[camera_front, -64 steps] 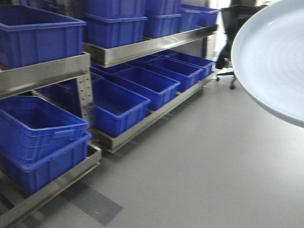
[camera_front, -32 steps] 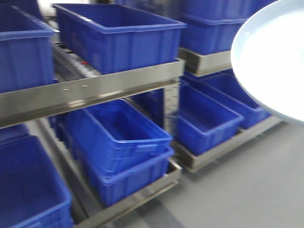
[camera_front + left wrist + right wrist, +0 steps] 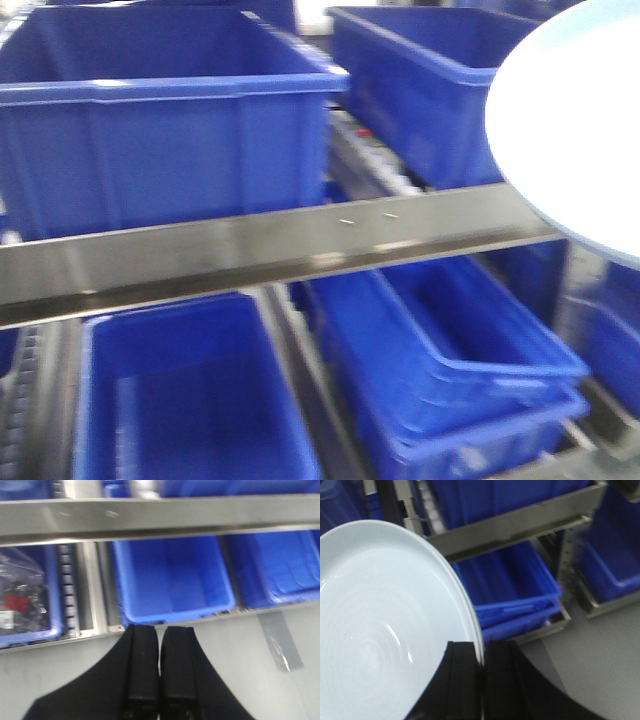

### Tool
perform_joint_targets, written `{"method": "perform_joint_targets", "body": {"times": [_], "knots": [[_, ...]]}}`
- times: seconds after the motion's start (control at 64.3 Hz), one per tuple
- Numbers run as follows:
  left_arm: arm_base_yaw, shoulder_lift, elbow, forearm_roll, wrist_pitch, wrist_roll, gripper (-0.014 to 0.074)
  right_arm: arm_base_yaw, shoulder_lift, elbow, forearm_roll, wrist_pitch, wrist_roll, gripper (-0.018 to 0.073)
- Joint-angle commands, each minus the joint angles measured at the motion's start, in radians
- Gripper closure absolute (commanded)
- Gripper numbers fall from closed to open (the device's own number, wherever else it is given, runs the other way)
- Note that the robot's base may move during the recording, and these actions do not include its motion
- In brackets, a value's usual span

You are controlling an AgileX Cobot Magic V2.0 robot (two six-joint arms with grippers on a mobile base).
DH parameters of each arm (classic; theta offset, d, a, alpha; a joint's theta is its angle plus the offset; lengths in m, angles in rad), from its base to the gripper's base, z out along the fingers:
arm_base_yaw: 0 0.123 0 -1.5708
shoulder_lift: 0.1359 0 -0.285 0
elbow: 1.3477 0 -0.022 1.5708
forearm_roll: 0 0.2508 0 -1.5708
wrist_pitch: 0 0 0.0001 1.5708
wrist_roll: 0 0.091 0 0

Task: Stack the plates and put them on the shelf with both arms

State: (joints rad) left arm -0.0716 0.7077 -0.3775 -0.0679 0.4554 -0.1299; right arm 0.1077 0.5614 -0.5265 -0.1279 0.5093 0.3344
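The pale bluish-white plates (image 3: 385, 615) are held on edge in my right gripper (image 3: 480, 647), which is shut on their rim. The rim shows two close edges, one plate lying on the other. In the front view the plates (image 3: 570, 130) fill the upper right corner, raised in front of the shelf rack. The right gripper itself does not show in that view. My left gripper (image 3: 160, 630) is shut and empty, with its jaws pressed together above the grey floor, facing the lower shelf.
A steel shelf rack (image 3: 250, 250) fills the front view, loaded with open blue plastic bins (image 3: 160, 140) on both levels. A lower bin (image 3: 170, 580) lies ahead of the left gripper. Another at far left holds bagged parts (image 3: 20, 600). Grey floor (image 3: 600, 650) lies in front.
The view has swung toward the rack and closed in. The bins and steel rail now fill the frame and the floor has dropped out. The plates keep their place at upper right.
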Motion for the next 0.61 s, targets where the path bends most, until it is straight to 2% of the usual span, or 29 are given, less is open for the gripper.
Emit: {"method": "perform_joint_targets", "body": {"times": [0.0, 0.591], "knots": [[-0.007, -0.003, -0.028, -0.008, -0.065, 0.001, 0.0513, -0.005, 0.001, -0.031, -0.007, -0.088, -0.001, 0.0531], [-0.007, -0.003, -0.028, -0.008, -0.065, 0.001, 0.0513, -0.005, 0.001, -0.031, -0.007, -0.088, -0.001, 0.0531]]}}
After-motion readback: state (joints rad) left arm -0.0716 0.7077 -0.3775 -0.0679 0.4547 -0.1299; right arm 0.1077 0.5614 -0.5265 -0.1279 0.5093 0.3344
